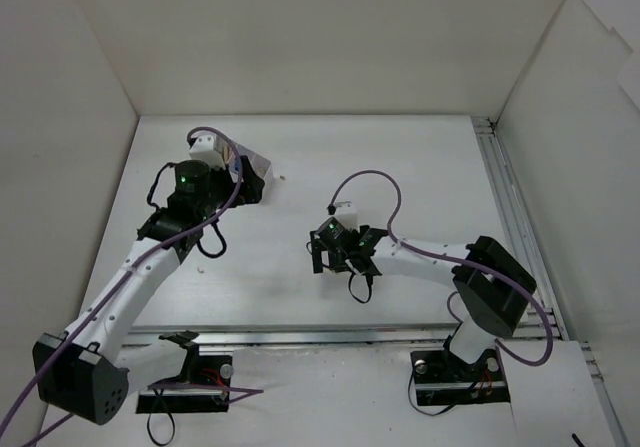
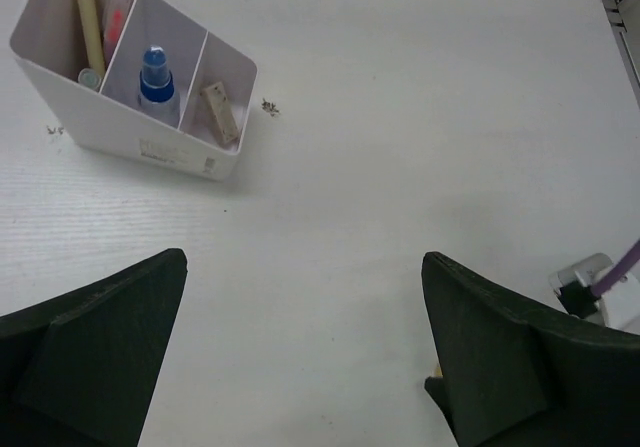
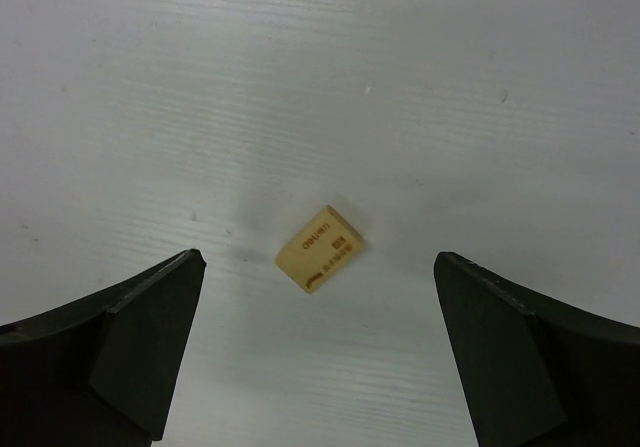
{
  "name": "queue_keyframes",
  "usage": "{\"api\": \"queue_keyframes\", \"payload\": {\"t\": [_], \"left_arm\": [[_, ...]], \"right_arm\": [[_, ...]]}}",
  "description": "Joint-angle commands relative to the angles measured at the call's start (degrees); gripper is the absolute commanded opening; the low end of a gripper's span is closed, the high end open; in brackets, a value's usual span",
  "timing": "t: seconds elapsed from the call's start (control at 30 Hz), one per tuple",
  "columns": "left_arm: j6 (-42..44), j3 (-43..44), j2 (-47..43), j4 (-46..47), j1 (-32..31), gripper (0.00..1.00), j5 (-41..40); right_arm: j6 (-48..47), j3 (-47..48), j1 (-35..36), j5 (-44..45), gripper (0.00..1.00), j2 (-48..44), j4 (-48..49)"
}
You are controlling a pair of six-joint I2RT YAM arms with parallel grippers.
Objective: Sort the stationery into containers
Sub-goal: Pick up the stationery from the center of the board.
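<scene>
Left gripper [image 2: 303,260] hangs spread wide and empty. The white box [image 2: 150,147], upper left of its view, holds a yellow pen [image 2: 88,27] and a blue-and-white tube [image 2: 155,79]. Right gripper [image 3: 318,257], also spread apart, hovers over a tan eraser [image 3: 320,249] lying on the counter [image 3: 320,67].

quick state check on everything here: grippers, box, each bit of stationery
left gripper: open, empty
right gripper: open, empty, above the loose eraser
white box: upright, all three compartments occupied
yellow pen: in an end compartment
pink pen: same compartment, beside the yellow pen
blue-and-white tube: upright, middle compartment
boxed eraser: leaning, other end compartment
loose eraser: flat on table, unsorted
</scene>
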Motion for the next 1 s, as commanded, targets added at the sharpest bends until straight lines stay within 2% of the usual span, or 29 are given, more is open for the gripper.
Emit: {"api": "queue_keyframes", "payload": {"t": [0.0, 0.13, 0.2, 0.27, 0.37, 0.4, 0.47, 0.5, 0.6, 0.7, 0.83, 0.9, 0.93, 0.97], "left_arm": [[-2.3, -0.4, -4.9, -0.1, -0.3, 1.0, -3.9], [-2.0, -3.0, -10.5, 1.1, -0.8, 1.0, -3.7], [-1.7, -3.8, -12.0, 1.5, -0.8, 1.0, -3.5], [-1.6, -4.0, -12.3, 1.3, -0.8, 1.0, -3.5], [-1.5, -4.3, -12.5, 1.0, -0.8, 1.0, -3.6], [-1.5, -4.3, -12.5, 0.8, -0.8, 1.0, -3.5], [-1.4, -4.4, -12.6, 0.4, -0.8, 1.0, -3.7], [-1.4, -4.5, -12.8, 0.4, -0.8, 1.0, -3.9], [-1.5, -5.1, -13.3, 1.0, -0.8, 1.0, -4.0], [-1.2, -5.3, -12.8, 1.1, -0.8, 1.0, -3.5], [-0.5, -4.0, -11.0, -0.1, -0.8, 1.0, 0.6], [-0.8, -3.4, -9.4, -0.7, -0.8, 1.0, 2.2], [-1.6, -3.2, -9.0, -1.1, -0.8, 1.0, 2.5], [-1.9, -2.9, -8.3, -1.4, -0.8, 1.0, 3.0]], "right_arm": [[14.9, 4.8, 1.7, 6.0, 0.98, 3.9, -3.3], [24.2, 10.2, 3.3, 13.5, 0.96, 8.4, -13.5], [27.0, 10.5, 3.2, 14.3, 0.95, 9.1, -13.9], [28.2, 10.7, 3.3, 14.2, 0.89, 9.7, -14.2], [29.0, 11.0, 3.4, 13.4, 0.73, 10.5, -14.5], [29.3, 11.0, 3.3, 12.9, 0.62, 10.6, -14.6], [29.7, 10.3, 3.4, 12.4, 0.47, 10.1, -14.7], [29.8, 10.3, 3.4, 12.2, 0.31, 9.9, -14.7], [28.9, 10.3, 4.0, 12.8, 0.09, 9.4, -14.5], [23.9, 11.4, 6.4, 16.4, 0.01, 8.5, -14.0], [9.1, 11.5, 9.5, 23.8, 0.0, 5.5, -11.9], [1.9, 9.3, 9.5, 22.6, 0.0, 1.0, -7.7], [-5.9, 6.0, 9.6, 21.0, 0.0, -3.2, -1.0], [-9.7, 3.9, 9.7, 18.4, 0.0, -5.4, 3.3]]}}
